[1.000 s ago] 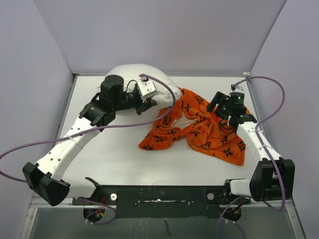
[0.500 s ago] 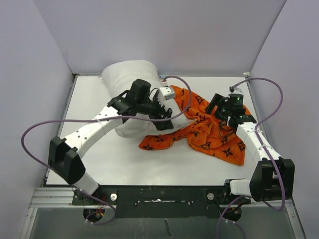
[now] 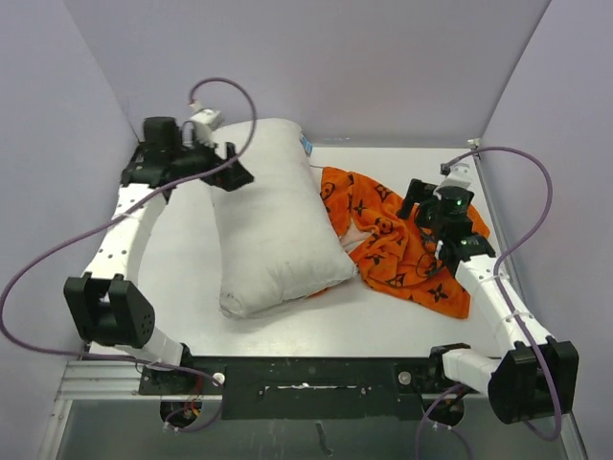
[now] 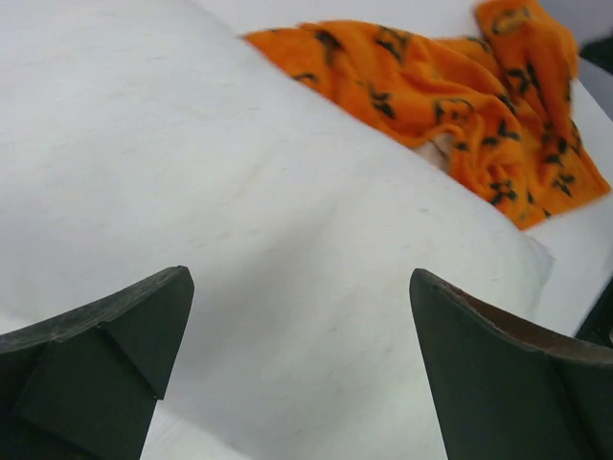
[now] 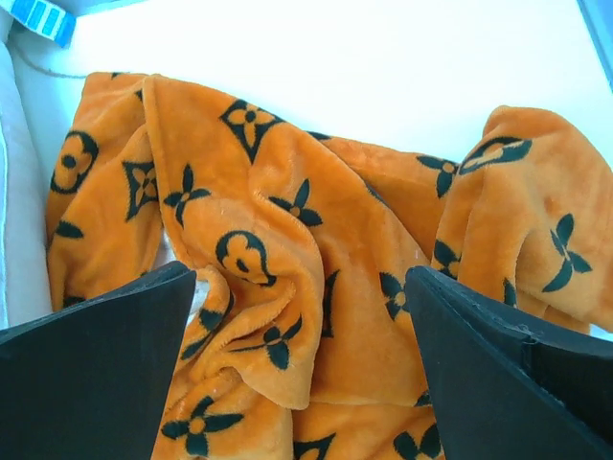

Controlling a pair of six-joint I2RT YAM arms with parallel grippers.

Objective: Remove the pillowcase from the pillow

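The plump white pillow [image 3: 273,225] lies bare on the table, left of centre, with a small blue tag [image 3: 306,146] at its far edge. Crumpled to its right is the orange pillowcase [image 3: 402,244] with dark motifs, touching the pillow's right side. My left gripper [image 3: 235,174] hovers open over the pillow's far left corner. In the left wrist view the left gripper [image 4: 299,278] has only the pillow [image 4: 239,192] below it. My right gripper [image 3: 419,203] hangs open above the pillowcase. In the right wrist view folds of the pillowcase [image 5: 287,220] lie beneath the right gripper [image 5: 299,273].
Grey walls close in the white table [image 3: 182,278] on the left, back and right. Purple cables [image 3: 522,158] loop off both arms. The black base rail [image 3: 316,374] runs along the near edge.
My left gripper opened, let go of the pillow and swung back to the far left. The pillow dropped flat, partly on top of the pillowcase. My right gripper opened wider over the fabric.
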